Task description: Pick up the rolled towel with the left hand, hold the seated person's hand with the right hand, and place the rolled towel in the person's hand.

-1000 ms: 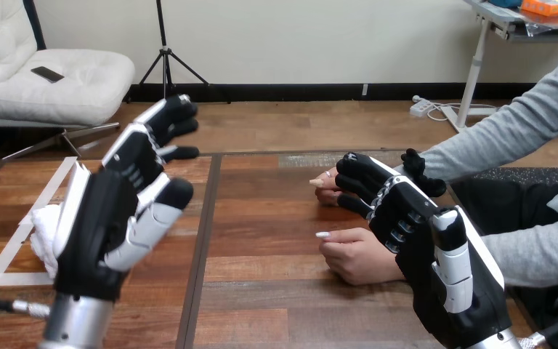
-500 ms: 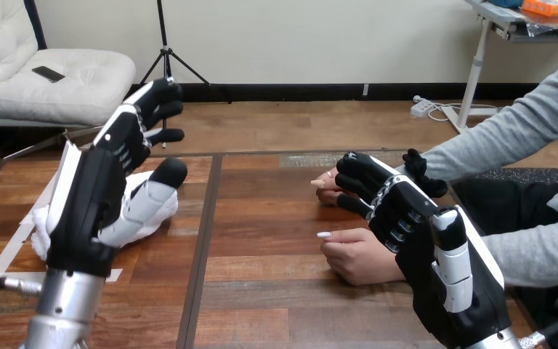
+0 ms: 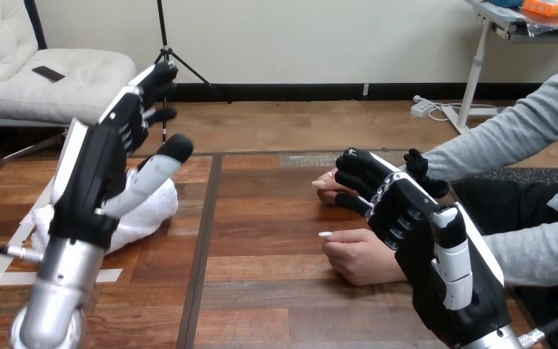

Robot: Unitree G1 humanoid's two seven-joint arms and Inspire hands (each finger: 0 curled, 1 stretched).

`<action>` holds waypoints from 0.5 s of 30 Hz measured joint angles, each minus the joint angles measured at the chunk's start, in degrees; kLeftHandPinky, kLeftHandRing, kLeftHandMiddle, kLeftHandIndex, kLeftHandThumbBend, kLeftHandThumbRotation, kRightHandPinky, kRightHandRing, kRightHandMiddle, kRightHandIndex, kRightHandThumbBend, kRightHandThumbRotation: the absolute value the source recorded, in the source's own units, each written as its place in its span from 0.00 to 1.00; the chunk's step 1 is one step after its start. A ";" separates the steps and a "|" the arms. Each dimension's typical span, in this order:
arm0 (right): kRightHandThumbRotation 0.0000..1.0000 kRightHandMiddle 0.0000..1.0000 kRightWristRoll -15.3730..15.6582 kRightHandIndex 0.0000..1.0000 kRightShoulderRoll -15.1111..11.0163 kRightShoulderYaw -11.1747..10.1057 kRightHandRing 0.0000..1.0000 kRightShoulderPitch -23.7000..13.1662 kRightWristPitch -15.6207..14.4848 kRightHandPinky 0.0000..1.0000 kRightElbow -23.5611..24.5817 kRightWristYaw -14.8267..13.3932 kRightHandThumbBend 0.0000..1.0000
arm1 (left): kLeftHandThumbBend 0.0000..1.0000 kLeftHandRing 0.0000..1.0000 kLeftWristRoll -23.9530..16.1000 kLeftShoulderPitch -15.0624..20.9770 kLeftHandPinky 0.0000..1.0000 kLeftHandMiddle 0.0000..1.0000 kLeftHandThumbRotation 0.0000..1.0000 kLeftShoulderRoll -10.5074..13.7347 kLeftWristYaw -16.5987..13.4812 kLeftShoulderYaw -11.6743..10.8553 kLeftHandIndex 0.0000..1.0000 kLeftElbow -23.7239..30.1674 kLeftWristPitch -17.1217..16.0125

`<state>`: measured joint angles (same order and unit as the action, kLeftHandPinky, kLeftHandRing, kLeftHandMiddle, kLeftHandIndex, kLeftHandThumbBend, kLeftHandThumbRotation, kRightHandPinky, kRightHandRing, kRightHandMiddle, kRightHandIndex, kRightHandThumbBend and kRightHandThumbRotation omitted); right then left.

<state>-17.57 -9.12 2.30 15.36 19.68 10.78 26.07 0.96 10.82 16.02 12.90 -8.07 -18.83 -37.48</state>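
We judge the pick-up pending: the left hand (image 3: 91, 185), spread wide near the rolled towel (image 3: 151, 209), must lower and close; of the right hand (image 3: 425, 243) we cannot tell.

The left hand (image 3: 94, 182) hides the middle part of the rolled towel (image 3: 152, 207).

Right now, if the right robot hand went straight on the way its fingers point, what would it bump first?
Probably the person's farther hand, just past the fingertips of the right robot hand. It might pass above instead; height is unclear.
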 measured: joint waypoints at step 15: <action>1.00 0.89 0.14 0.86 -0.04 -0.23 0.90 -0.11 0.01 0.87 -0.01 -0.71 0.78 | 0.76 0.96 -10.11 9.16 0.91 0.97 0.70 5.31 -3.98 0.46 0.95 -12.18 0.57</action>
<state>-17.43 -9.16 2.07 15.25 19.68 10.77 25.36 -9.15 19.98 21.33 8.92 -7.61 -31.01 -36.91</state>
